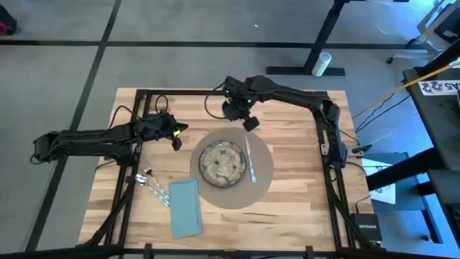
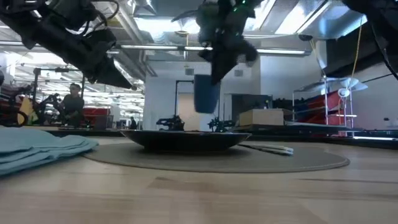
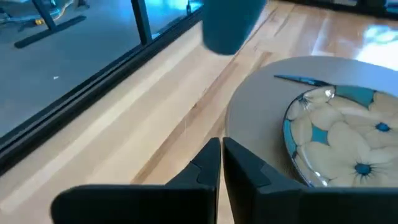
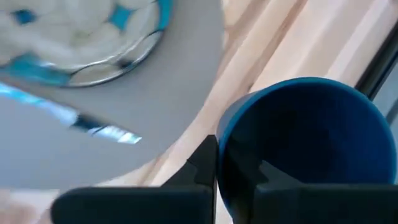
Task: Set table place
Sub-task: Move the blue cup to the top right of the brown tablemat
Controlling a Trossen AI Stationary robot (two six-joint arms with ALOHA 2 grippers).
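The dark-blue cup (image 2: 206, 93) hangs in the air over the table's far middle, just beyond the round grey-brown placemat (image 1: 260, 183), with my right gripper (image 4: 233, 165) shut on it. The speckled plate (image 1: 224, 164) lies on the mat. The knife (image 1: 251, 162) lies to the plate's right on the mat. The teal napkin (image 1: 185, 207) lies flat at the near left, with the fork and spoon (image 1: 151, 185) beside it on the wood. My left gripper (image 3: 221, 163) hovers shut, holding nothing, left of the mat. My right gripper pinches the cup's wall at the rim (image 4: 225, 134), one finger (image 4: 264, 177) inside the cup and one finger (image 4: 204, 163) outside. It comes at the cup from above. The cup hangs upright below the gripper, clear of the table.
Bare wood (image 1: 302, 208) lies to the mat's right and in front of it. The black frame rails (image 1: 180, 92) run along the table's far edge and down both sides. People and benches show in the room beyond the table.
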